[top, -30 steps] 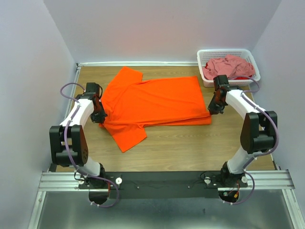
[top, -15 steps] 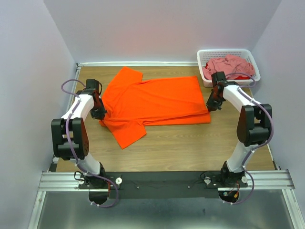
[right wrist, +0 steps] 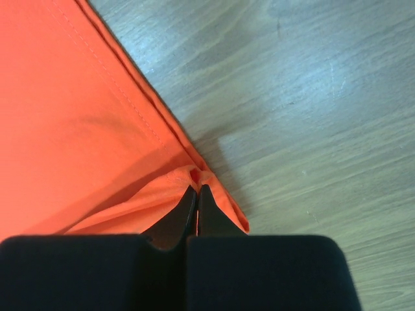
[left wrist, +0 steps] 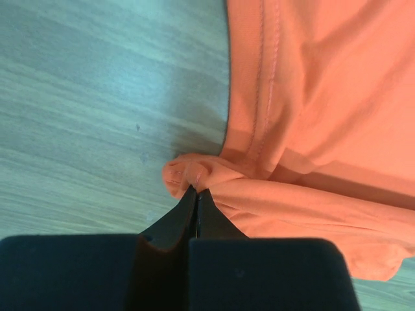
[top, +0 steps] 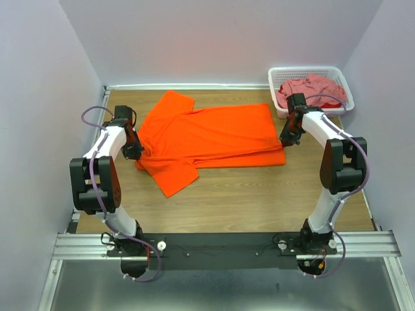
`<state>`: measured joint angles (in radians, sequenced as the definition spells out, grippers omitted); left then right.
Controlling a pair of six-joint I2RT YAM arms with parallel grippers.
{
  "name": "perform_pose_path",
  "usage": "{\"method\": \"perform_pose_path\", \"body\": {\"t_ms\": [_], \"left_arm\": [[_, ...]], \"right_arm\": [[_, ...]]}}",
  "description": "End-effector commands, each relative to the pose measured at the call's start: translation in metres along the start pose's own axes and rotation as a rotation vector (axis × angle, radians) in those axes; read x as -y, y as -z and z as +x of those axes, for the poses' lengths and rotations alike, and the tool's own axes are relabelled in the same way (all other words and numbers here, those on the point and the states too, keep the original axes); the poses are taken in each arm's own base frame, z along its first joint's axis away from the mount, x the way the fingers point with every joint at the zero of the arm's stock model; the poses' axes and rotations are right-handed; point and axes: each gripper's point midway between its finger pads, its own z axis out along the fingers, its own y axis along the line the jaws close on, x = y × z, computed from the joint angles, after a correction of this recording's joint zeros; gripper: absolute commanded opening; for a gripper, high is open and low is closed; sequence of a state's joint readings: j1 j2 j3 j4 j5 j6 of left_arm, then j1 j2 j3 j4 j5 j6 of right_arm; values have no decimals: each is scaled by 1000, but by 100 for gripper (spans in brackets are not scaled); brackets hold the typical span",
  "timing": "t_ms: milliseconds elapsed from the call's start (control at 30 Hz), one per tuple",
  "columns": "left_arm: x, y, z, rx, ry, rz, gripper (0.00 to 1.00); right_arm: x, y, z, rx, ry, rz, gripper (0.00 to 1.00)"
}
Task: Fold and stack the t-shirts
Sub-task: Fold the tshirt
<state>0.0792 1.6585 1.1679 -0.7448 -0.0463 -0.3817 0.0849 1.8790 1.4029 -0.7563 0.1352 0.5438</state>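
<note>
Top external view showed the orange t-shirt [top: 214,133] lying mid-frame, long axis left-right, sleeves left, hem right; left gripper [top: 138,153] and right gripper [top: 284,140] each clamped tight on its end folds.

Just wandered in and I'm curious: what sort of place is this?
Probably a robotics test cell: plain walls box in a wooden table, two robot arms are bolted at its edge, and an orange t-shirt lies spread near a white basket.
</note>
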Motion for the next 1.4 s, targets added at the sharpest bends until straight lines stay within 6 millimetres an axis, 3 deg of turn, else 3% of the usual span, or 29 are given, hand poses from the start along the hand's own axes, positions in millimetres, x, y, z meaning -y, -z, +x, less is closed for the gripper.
{"method": "perform_pose_path", "body": {"t_ms": [0,333,467,533,633,667,767,833,900,933,1000,1033,1100,1200,1367], "left_arm": [[1,-1,-20,40,14,10,0],[4,-17,-24,33,23,13,0],[3,-20,-27,41,29,7,3],[6,-18,-31,55,31,17,10],[7,-10,-36,79,43,29,33],[7,-8,-36,88,48,30,37],[5,14,-42,164,81,31,54],[-3,18,-34,179,97,11,65],[-6,23,-33,212,114,13,68],[-12,25,-25,217,133,7,72],[-15,29,-22,251,155,22,72],[-18,22,-9,227,167,25,72],[-19,19,1,232,184,51,72],[-18,13,11,229,194,77,73],[-17,4,17,233,209,96,72]], "right_arm": [[1,-5,-9,9,13,15,1],[-7,-21,-13,4,17,-3,4],[-13,-24,-16,8,20,-22,11],[-18,-24,-16,0,27,-47,16],[-23,-14,-21,15,23,-77,31],[-22,-10,-22,24,20,-82,41],[-20,4,-24,54,27,-92,55],[-17,11,-22,65,23,-100,59],[-14,22,-18,78,2,-121,63],[-11,18,-7,54,-11,-144,64],[-12,31,-3,65,-61,-207,67],[-11,25,10,40,-82,-242,69],[-13,34,15,44,-122,-311,73],[-17,34,23,56,-175,-391,75],[-5,25,34,47,-280,-453,75]]}}
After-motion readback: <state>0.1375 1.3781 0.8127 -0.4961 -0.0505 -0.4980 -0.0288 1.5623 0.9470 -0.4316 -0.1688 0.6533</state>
